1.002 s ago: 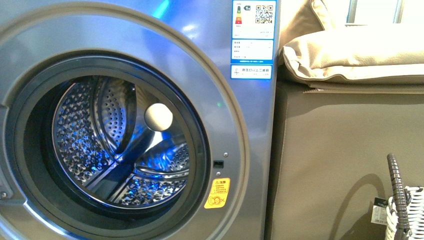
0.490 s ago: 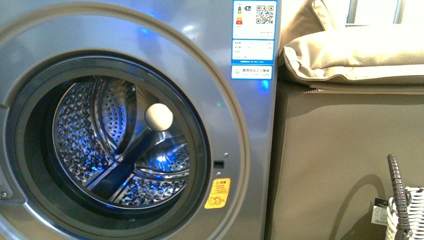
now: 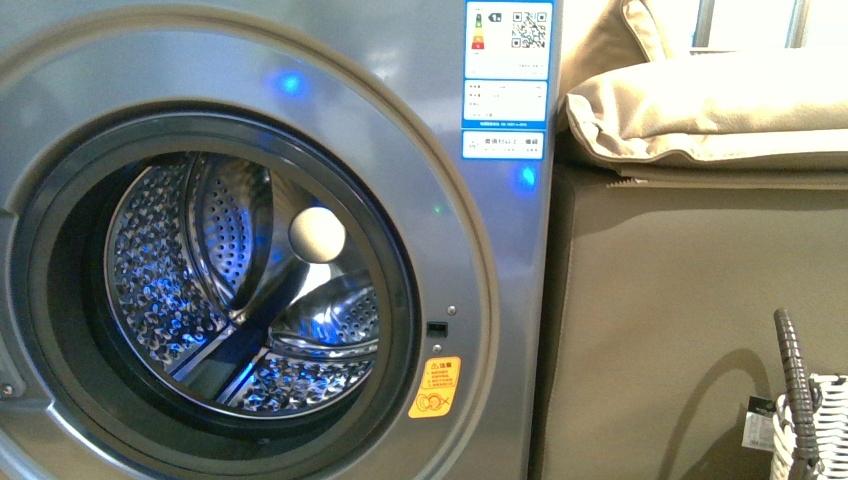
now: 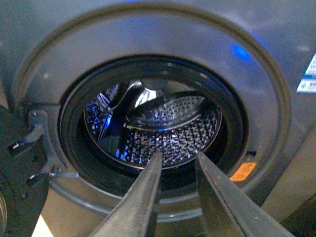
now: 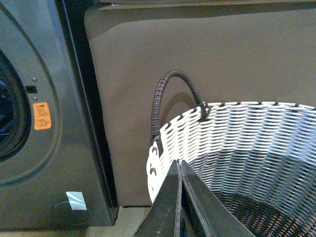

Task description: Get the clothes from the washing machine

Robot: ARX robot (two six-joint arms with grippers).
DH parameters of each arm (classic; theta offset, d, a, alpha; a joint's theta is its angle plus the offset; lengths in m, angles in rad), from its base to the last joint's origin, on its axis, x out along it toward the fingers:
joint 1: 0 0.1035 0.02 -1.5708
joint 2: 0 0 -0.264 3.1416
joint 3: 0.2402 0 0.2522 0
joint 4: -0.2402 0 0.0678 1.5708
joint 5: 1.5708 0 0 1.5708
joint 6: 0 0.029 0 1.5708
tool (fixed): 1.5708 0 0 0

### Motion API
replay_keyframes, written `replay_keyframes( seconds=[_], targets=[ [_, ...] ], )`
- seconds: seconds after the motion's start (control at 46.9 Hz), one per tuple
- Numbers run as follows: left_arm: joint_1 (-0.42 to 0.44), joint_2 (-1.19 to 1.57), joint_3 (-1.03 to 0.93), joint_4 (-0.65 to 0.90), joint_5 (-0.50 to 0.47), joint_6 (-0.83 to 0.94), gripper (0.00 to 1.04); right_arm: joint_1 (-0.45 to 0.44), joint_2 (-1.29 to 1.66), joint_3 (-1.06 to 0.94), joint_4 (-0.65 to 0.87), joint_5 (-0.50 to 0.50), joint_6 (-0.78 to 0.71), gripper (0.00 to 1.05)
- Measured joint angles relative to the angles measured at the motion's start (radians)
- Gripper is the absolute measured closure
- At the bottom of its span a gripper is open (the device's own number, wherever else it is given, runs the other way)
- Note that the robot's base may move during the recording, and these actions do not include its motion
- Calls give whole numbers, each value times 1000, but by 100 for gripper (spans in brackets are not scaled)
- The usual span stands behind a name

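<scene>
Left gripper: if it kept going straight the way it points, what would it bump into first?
Probably nothing at the opening: the left gripper points into the washing machine, so it would likely meet the drum's perforated wall first; depth is unclear.

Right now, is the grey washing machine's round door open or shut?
Open. The grey metallic washing machine shows its shiny perforated steel drum directly through the porthole, with no glass across it.

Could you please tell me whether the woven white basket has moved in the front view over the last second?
No. The woven white basket sits unchanged beside the grey washing machine.
</scene>
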Motion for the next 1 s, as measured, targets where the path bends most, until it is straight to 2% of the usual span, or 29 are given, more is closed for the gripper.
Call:
replay_keyframes(
  seconds=[0.149,0.299,0.597,0.704,0.832,1.002],
  targets=[
    [76,-81,-159,51,89,2,102,0,-1,0,-1,0,0,102],
    [153,-167,-285,94,153,3,101,0,-1,0,-1,-1,0,102],
    [246,-275,-436,129,244,3,101,0,-1,0,-1,0,0,102],
    [335,-309,-470,130,355,4,101,0,-1,0,-1,0,0,102],
    [373,-343,-504,133,362,3,101,0,-1,0,-1,0,0,102],
    [373,-384,-544,133,368,3,101,0,-1,0,-1,0,0,102]
  ],
)
